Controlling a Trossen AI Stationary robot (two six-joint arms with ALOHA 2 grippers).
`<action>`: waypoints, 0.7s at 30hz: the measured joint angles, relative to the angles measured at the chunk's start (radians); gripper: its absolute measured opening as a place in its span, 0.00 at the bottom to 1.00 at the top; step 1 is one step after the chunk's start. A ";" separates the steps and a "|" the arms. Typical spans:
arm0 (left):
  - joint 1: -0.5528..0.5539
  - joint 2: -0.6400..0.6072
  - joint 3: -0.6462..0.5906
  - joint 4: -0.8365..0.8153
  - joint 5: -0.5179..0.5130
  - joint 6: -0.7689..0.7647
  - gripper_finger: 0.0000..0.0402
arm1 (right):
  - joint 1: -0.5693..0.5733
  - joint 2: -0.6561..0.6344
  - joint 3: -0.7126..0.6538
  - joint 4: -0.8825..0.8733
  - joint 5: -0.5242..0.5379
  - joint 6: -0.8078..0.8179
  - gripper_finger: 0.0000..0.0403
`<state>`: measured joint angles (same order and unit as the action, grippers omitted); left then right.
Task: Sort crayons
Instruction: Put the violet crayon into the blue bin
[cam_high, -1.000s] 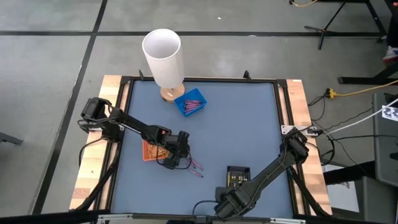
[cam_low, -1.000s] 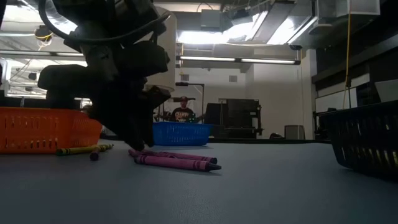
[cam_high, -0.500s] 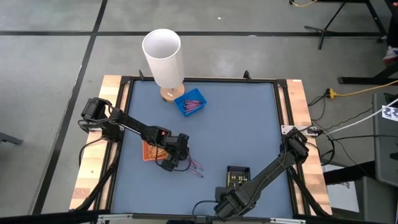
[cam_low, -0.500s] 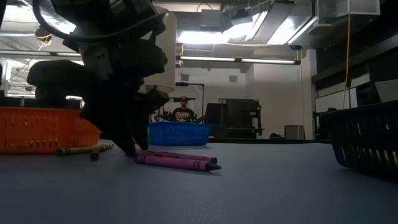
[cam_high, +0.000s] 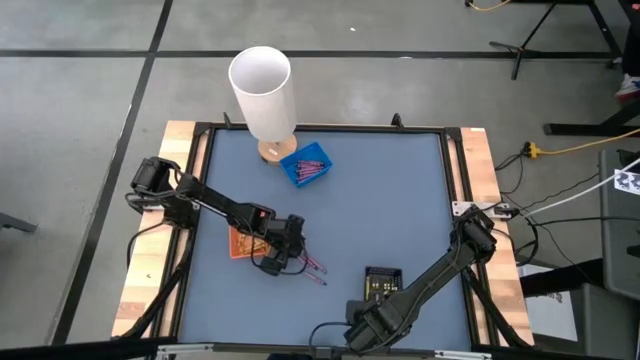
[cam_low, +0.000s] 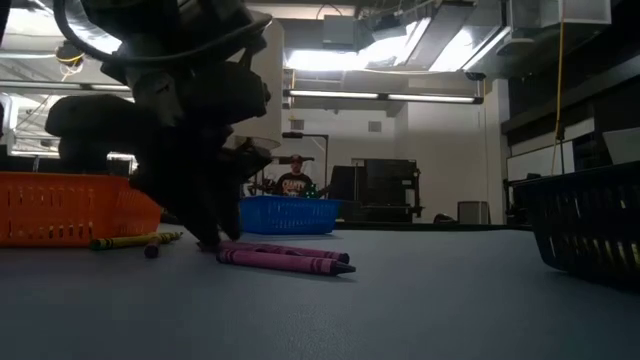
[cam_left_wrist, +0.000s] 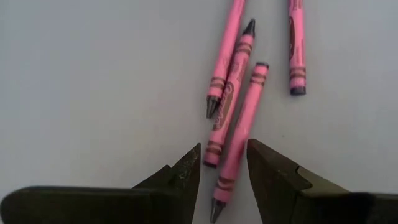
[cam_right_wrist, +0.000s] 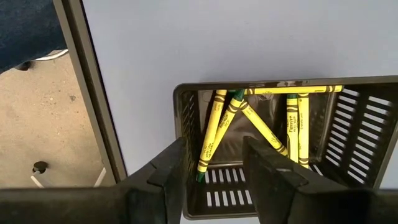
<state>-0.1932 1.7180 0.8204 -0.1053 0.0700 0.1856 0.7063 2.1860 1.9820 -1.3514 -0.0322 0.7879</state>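
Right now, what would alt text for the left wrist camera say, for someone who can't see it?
Four pink crayons lie loose on a pale grey table, seen from just above. The left gripper hovers over them with its two dark fingers open, one on each side of the lower end of the nearest crayon, not yet closed on it.

Four pink crayons lie flat mid-table; yellow crayons sit in the black tray
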 joint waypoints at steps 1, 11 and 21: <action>0.000 0.000 0.000 -0.009 0.000 0.000 0.29 | 0.000 0.000 0.000 0.000 0.000 0.000 0.37; 0.000 -0.001 0.003 -0.083 -0.027 -0.004 0.29 | 0.000 0.000 0.000 0.000 0.000 0.000 0.37; 0.000 -0.002 0.003 -0.094 -0.019 -0.003 0.16 | 0.000 0.000 0.000 0.000 0.000 0.000 0.37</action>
<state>-0.1936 1.7161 0.8238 -0.1989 0.0508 0.1825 0.7063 2.1863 1.9820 -1.3513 -0.0322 0.7877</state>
